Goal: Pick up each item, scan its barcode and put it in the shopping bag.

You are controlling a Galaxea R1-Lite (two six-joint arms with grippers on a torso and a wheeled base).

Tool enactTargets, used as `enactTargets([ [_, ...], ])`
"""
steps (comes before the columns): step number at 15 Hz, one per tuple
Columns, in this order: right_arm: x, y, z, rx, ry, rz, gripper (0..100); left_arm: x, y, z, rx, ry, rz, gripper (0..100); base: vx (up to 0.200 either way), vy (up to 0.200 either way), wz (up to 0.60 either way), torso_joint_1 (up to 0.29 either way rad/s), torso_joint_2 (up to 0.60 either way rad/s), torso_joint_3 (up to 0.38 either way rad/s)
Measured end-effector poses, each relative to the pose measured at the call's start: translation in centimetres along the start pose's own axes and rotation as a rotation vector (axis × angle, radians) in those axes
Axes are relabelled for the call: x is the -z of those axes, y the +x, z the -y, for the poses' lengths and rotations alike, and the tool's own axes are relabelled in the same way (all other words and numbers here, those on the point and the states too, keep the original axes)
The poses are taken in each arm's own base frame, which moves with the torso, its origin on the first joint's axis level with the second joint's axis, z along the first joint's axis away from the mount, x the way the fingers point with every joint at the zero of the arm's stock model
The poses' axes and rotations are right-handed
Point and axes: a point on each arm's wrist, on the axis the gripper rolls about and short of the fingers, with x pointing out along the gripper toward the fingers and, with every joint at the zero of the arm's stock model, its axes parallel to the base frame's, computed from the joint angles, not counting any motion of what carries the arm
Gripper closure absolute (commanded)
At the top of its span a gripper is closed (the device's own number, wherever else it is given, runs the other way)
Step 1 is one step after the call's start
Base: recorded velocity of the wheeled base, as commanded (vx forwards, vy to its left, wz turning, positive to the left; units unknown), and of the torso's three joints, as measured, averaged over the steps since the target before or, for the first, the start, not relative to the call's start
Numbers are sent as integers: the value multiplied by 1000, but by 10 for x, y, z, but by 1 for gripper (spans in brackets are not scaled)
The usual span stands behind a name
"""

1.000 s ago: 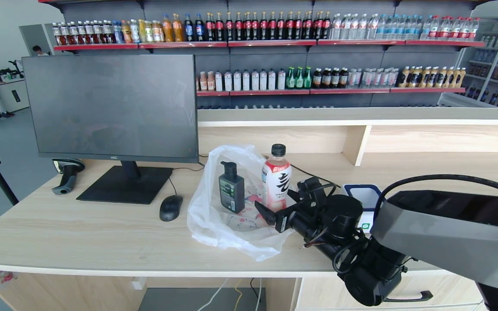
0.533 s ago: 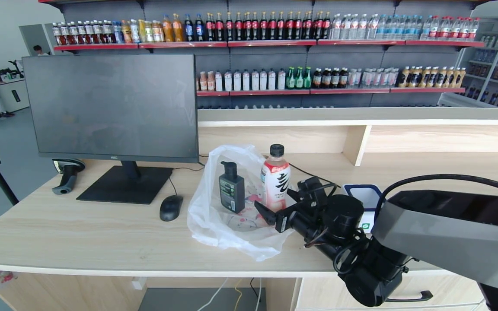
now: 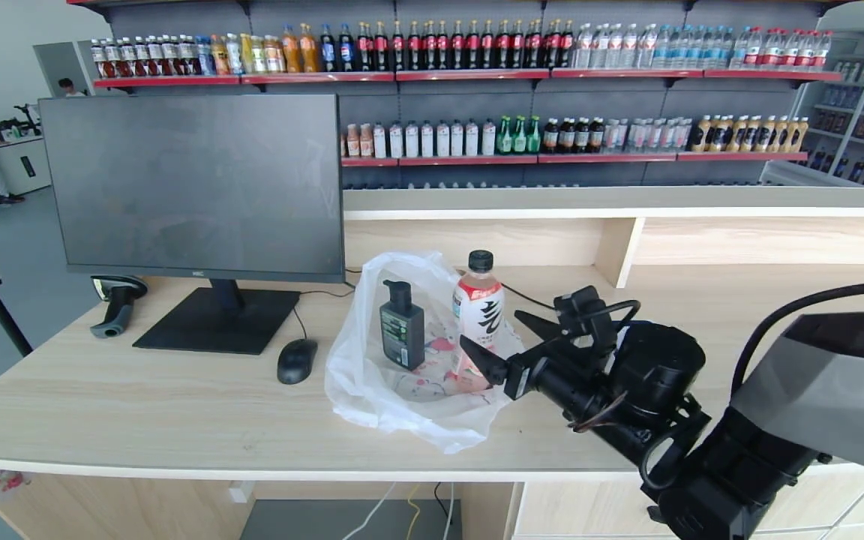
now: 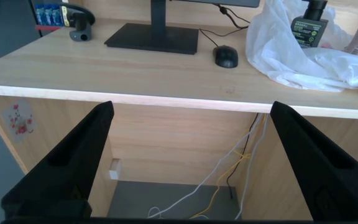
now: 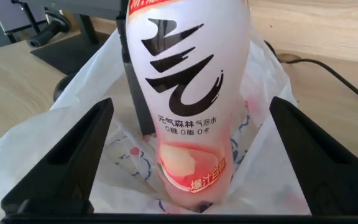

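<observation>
A clear plastic shopping bag [image 3: 394,405] lies open on the wooden counter [image 3: 139,405]. Inside it stand a dark green pump bottle [image 3: 402,330] and a pink-and-white drink bottle [image 3: 478,307] with a black cap. My right gripper [image 3: 503,337] hovers open just right of the drink bottle, with its fingertips near the bottle's lower half and not gripping it. In the right wrist view the drink bottle [image 5: 182,93] stands upright in the bag [image 5: 266,162], beyond the spread fingers. My left gripper [image 4: 191,112] hangs open and empty below the counter's front edge.
A monitor [image 3: 192,187] on its stand, a black mouse [image 3: 296,360] and a handheld barcode scanner [image 3: 117,304] are on the counter left of the bag. A raised wooden shelf [image 3: 619,247] runs behind. Cables hang under the counter [image 4: 241,168].
My right gripper has drawn back to the right and risen a little, away from the drink bottle. The bottle stays upright in the bag.
</observation>
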Motion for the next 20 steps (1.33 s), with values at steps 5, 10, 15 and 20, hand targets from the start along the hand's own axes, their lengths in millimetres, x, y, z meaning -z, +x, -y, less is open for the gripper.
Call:
enactTargets([
  [5, -62, -86, -23, -60, -36, 87, 0, 0, 0, 0, 0, 0, 0, 0, 0, 0, 0, 0, 0, 0],
  [10, -90, -194, -32, -105, -60, 190, 0, 0, 0, 0, 0, 0, 0, 0, 0, 0, 0, 0, 0, 0],
  [15, -76, -261, -30, -110, -56, -2, 0, 0, 0, 0, 0, -1, 0, 0, 0, 0, 0, 0, 0, 0],
  [20, -19, -340, -23, -113, -96, -319, 0, 0, 0, 0, 0, -1, 0, 0, 0, 0, 0, 0, 0, 0],
])
